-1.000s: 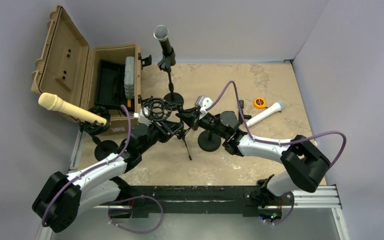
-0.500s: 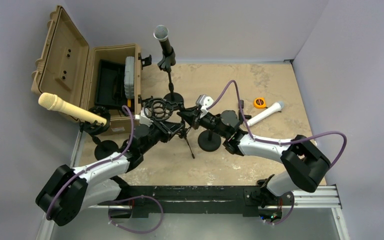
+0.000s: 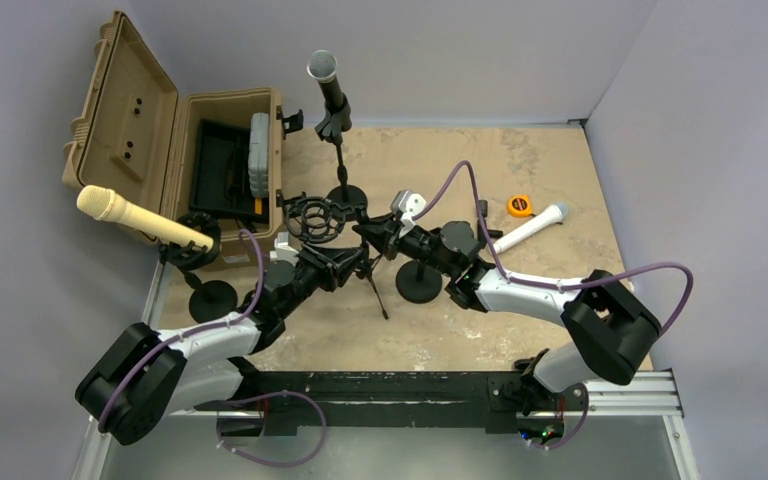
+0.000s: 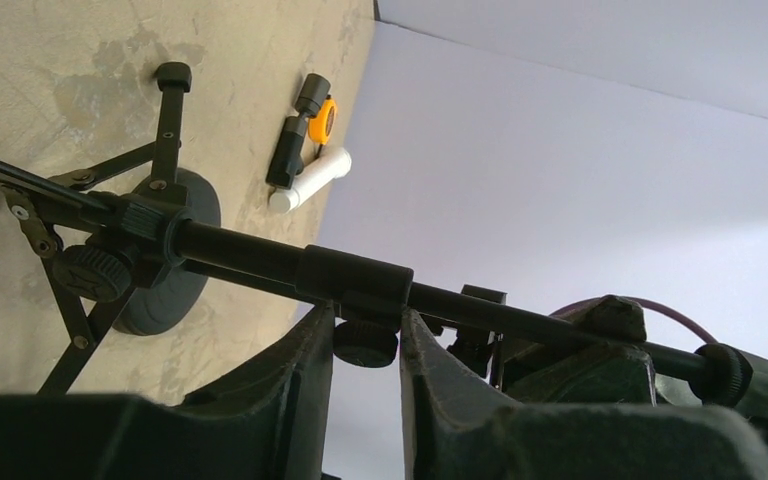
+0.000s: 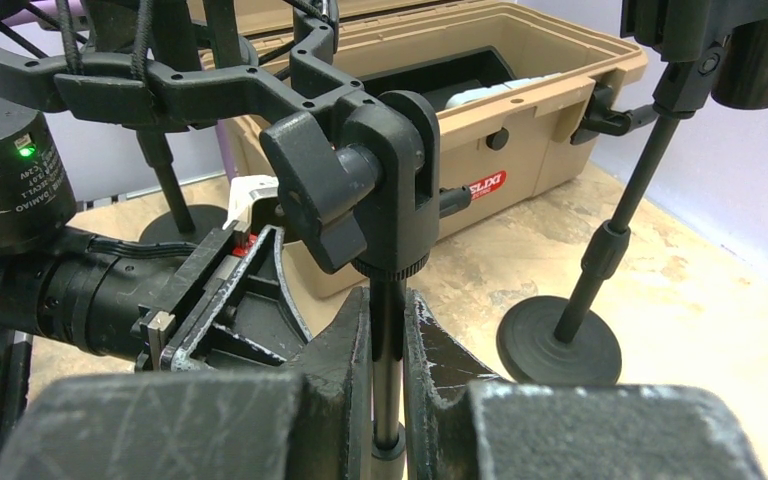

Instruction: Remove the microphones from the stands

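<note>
Gripping the thin rod of the stand [image 5: 390, 200] just beneath its swivel joint, the right claw [image 5: 388, 312] is closed on it near the middle of the counter [image 3: 520, 140]. The left claw [image 4: 365, 335] pinches the small knob [image 4: 365, 346] under the collar on the same stand's black tube. A white microphone [image 3: 532, 227] lies flat toward the counter's right edge, just beside an orange tape measure [image 3: 519, 205] and well apart from the stand. A tan case [image 3: 225, 150] stands open at the far left corner.
</note>
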`<state>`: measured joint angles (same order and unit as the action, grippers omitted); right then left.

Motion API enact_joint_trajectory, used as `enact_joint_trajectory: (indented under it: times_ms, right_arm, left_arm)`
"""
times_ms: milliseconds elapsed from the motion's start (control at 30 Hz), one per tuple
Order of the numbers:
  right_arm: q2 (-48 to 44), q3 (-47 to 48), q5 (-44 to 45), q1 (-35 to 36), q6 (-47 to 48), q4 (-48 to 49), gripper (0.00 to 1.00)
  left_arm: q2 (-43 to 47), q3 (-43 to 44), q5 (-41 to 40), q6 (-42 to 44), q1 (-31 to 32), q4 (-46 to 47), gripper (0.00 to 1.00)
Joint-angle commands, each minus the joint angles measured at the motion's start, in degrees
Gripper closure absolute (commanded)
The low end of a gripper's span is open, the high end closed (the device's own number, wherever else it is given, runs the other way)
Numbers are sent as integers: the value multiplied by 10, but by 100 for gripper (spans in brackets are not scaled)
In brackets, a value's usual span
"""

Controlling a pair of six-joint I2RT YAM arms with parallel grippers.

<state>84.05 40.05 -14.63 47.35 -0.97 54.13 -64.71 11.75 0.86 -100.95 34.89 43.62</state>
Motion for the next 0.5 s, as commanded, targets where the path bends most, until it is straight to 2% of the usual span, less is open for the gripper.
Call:
enact_joint_trajectory:
  times_ms: [0,300,467]
  right_arm:
    - [3,12,-6,4,7,14,100]
    - [2,17,17,5,6,1,100]
    - [3,21,32,5,5,1,100]
  left_arm:
    - [20,25,12,7,-3,27,70]
    - [165,102,40,230,-3,-278,50]
    - [201,88,62,265,-2,-330,45]
